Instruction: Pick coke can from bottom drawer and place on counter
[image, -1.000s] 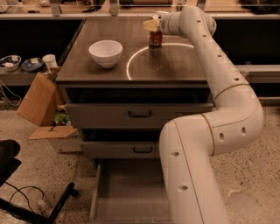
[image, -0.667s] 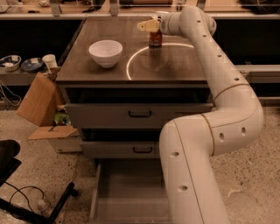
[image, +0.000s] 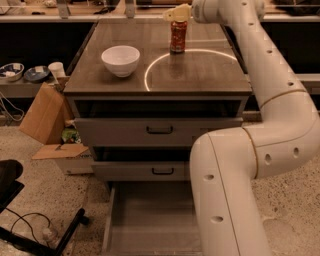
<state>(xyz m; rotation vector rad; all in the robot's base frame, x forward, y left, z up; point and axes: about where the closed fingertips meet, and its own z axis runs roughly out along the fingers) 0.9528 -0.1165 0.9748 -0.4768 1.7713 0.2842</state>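
The coke can (image: 177, 36) stands upright on the counter (image: 200, 75), near its back edge and just beyond the bright curved light reflection. My gripper (image: 176, 13) hovers right above the can's top, open and holding nothing. My white arm curves down the right side of the view. The bottom drawer (image: 150, 220) is pulled out at the foot of the cabinet; the part of its grey floor that shows is bare, and my arm hides its right side.
A white bowl (image: 120, 60) sits on the counter's left part. The two upper drawers (image: 160, 131) are closed. A cardboard box (image: 45, 120) leans at the cabinet's left. A black chair base (image: 30, 225) and cables lie on the floor at lower left.
The gripper was down at the can's top a second ago. It has risen just above it. The can stays standing in the same spot.
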